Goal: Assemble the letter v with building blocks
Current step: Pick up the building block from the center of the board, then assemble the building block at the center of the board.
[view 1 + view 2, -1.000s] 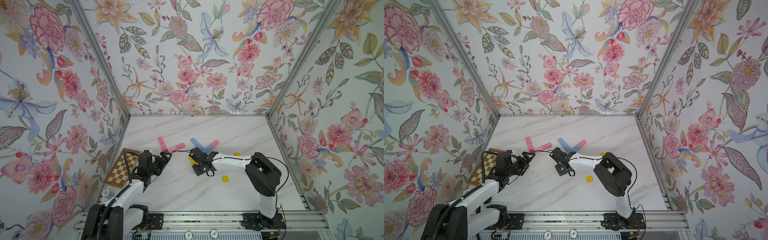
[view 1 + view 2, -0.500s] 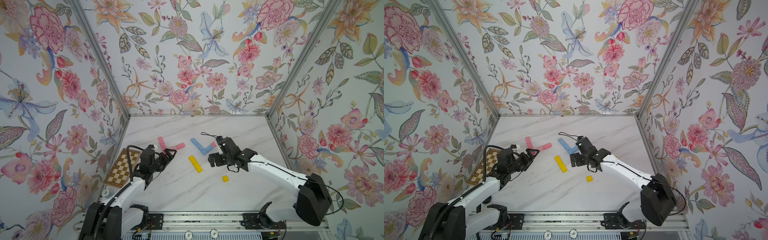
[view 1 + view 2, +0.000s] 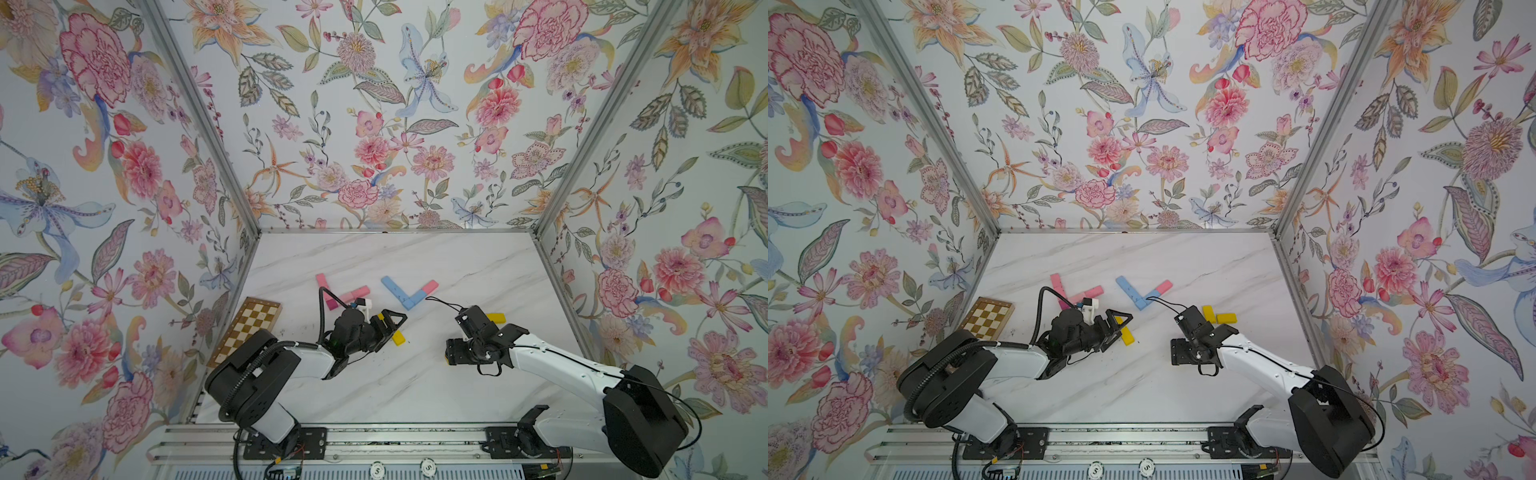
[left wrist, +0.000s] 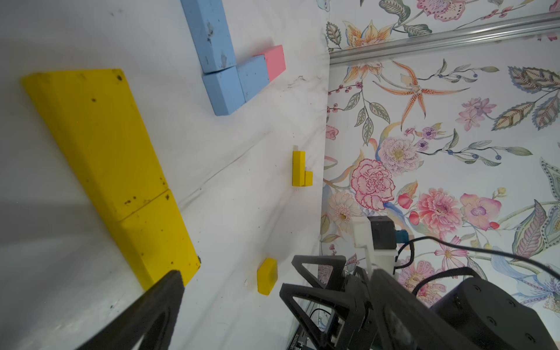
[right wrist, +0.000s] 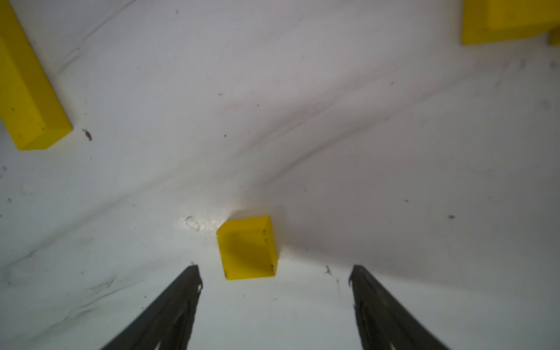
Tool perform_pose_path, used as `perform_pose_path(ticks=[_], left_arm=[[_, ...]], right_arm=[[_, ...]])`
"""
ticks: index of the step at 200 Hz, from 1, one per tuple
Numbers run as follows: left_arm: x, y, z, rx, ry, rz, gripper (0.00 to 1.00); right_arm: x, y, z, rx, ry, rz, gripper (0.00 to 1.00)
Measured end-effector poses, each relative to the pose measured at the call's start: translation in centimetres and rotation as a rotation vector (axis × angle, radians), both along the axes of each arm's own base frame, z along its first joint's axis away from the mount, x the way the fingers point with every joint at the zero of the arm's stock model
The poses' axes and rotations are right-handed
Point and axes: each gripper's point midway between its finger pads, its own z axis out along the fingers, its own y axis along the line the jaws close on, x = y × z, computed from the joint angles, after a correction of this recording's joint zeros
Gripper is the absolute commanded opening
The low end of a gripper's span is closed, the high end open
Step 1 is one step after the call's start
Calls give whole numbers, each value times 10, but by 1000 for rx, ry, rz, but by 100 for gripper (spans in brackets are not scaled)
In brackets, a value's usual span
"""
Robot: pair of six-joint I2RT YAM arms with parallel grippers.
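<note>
A small yellow cube (image 5: 247, 247) lies on the white table just ahead of my right gripper (image 5: 274, 269), whose jaws stand open and hold nothing. In both top views that right gripper (image 3: 453, 353) points down over the cube and hides it. My left gripper (image 3: 390, 328) is wide open beside a long yellow block (image 3: 398, 337). One of its fingers (image 4: 163, 300) overlaps the end of this yellow block (image 4: 106, 163). Behind them, light blue blocks with a pink end block (image 3: 409, 293) form a V.
Pink blocks (image 3: 340, 291) lie at the back left in a loose angle. Two more yellow blocks (image 3: 1219, 316) sit by the right wall. A checkered board (image 3: 253, 324) lies flat by the left wall. Floral walls close in three sides.
My right gripper has let go of the long yellow block at the centre and swung right, down over the small cube. My left gripper has moved right to the long block.
</note>
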Motion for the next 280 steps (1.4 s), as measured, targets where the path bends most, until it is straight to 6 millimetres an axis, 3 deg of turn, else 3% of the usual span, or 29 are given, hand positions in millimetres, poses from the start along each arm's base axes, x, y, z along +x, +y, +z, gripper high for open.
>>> perform_pose_path(ticks=[15,44,57,82,109,137,200,237,280], left_arm=[[1,5,8,29,-16,16,99],[9,12,55,44,-125,43,99],[11,15,66,45,-154,52,99],[14,25,56,76,-127,73,99],[18,43,43,106,-90,112,99],[25,71,44,126,-84,176,99],[25,125,61,136,-119,297,99],[16,139,46,154,-82,320,99],[13,142,39,160,-59,315,99]], right_arm=[[-5,9,-8,-10,15,32,69],[-6,11,-22,-50,36,41,61],[-2,10,-22,-56,23,36,56],[3,7,-24,-80,2,30,39],[5,8,-24,-116,-21,51,29],[3,29,-23,-135,-30,137,26],[4,102,-23,-127,-59,411,25],[15,126,-22,-103,-75,464,27],[18,149,-22,-94,-92,513,32]])
